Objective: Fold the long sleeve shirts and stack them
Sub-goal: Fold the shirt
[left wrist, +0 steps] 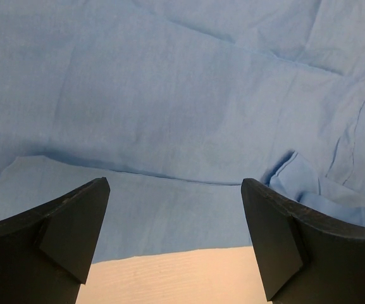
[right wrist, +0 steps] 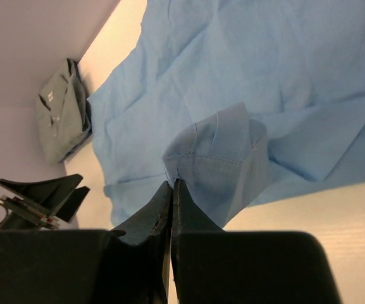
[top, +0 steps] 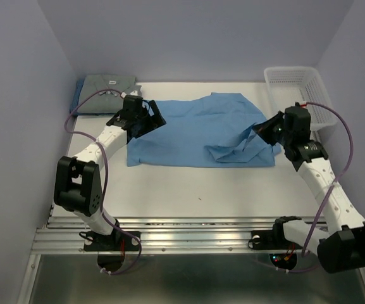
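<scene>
Right jaws: they are squeezing shut on a folded bit of the light blue shirt [right wrist: 264, 76], right at its stitched edge.
Pinched bit: it is standing up like a little tent above the rest of the cloth.
Left jaws: they are standing wide open and holding nothing. They are hanging just over the left side of the same shirt [left wrist: 169, 95].
Light blue shirt: it is lying spread out in the middle of the tabletop [top: 201, 190]. Its near right part is bunching up in crumpled folds [top: 239, 152], close to the right jaws.
Grey shirt [top: 106, 85]: it is lying folded in the far left corner with its white neck label showing. It is sitting near the left jaws and well apart from the right jaws.
Darker blue shirt [top: 78, 101]: only an edge is peeking out from under the grey shirt.
White basket [top: 293, 85]: it is sitting in the far right corner, just behind the right arm [top: 321, 177].
Left arm [top: 100, 142]: it is reaching in from the left side.
</scene>
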You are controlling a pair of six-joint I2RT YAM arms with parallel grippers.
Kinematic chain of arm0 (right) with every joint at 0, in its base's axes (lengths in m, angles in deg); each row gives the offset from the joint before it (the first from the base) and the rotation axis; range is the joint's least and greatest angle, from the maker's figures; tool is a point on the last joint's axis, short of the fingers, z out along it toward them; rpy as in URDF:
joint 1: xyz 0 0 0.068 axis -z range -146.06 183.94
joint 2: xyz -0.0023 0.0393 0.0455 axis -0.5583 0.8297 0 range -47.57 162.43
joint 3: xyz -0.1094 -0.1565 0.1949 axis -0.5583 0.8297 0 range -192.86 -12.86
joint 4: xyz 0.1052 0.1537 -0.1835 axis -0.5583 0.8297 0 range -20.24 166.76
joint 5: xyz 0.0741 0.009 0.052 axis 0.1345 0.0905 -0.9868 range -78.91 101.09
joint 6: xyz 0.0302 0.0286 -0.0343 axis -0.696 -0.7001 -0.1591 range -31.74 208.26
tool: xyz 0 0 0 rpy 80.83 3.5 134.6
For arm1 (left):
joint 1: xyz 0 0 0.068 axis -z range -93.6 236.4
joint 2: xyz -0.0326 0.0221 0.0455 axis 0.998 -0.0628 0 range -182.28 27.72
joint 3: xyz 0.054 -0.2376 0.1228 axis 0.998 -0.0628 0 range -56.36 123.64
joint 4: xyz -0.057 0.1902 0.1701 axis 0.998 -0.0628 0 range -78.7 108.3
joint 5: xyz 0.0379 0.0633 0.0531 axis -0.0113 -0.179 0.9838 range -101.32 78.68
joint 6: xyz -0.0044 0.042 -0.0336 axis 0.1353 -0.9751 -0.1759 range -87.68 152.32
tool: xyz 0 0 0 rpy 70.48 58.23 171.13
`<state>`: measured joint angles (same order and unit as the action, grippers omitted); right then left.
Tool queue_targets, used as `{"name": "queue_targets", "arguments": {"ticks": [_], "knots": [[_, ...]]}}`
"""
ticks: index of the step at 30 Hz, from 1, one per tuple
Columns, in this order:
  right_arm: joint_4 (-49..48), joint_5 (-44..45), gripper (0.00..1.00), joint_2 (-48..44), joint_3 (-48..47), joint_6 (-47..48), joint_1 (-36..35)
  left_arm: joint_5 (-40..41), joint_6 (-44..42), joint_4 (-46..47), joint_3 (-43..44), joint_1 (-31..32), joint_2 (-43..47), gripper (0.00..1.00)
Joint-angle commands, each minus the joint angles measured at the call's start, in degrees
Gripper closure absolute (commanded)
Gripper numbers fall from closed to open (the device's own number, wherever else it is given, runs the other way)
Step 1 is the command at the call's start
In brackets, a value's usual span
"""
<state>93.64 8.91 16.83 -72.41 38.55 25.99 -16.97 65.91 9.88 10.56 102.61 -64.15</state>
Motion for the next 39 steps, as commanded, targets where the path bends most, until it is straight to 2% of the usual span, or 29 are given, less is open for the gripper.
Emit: {"name": "queue_targets", "arguments": {"ticks": [1, 8, 12, 18, 19, 23, 26, 31, 33, 39], "knots": [[-0.6, -3.7, 0.99, -6.4, 7.0, -14.7, -0.1, -2.6, -1.0, 1.6, 2.6, 0.9, -0.1, 0.01], [-9.4, -9.4, 0.99, -14.0, 22.3, -28.2, -0.1, -3.8, -1.0, 1.8, 2.0, 2.4, 0.5, 0.01], [-10.0, -14.2, 0.99, -12.7, 23.5, -28.1, -0.1, -3.8, 0.0, 3.0, -0.5, 4.0, 2.5, 0.01], [-13.1, -16.7, 0.99, -7.6, 23.5, -26.3, -0.6, -5.5, 2.4, 5.1, -2.8, 7.3, 2.9, 0.01], [-16.3, -15.9, 0.99, -4.2, 22.6, -23.5, -0.6, -7.6, 3.4, 6.2, -2.5, 10.3, 2.4, 0.01], [-17.5, -17.7, 0.99, -1.7, 21.7, -23.9, -0.6, -9.5, 5.2, 8.5, -3.5, 13.6, 2.8, 0.01], [-18.1, -16.1, 0.99, -2.1, 23.1, -23.9, -0.6, -10.0, 7.7, 11.9, -4.9, 15.7, 3.1, 0.01], [-13.7, -15.6, 0.99, -2.8, 22.5, -21.9, -0.6, -8.5, 10.4, 15.8, -7.7, 18.4, 3.8, 0.01], [-13.8, -17.2, 0.99, -2.8, 24.2, -21.7, -0.6, -8.0, 11.7, 17.0, -8.6, 19.3, 3.9, 0.01], [-22.5, -21.8, 0.99, -1.2, 31.4, -25.1, -0.6, -6.3, 14.7, 19.1, -8.4, 24.1, 3.2, 0.01]]}}
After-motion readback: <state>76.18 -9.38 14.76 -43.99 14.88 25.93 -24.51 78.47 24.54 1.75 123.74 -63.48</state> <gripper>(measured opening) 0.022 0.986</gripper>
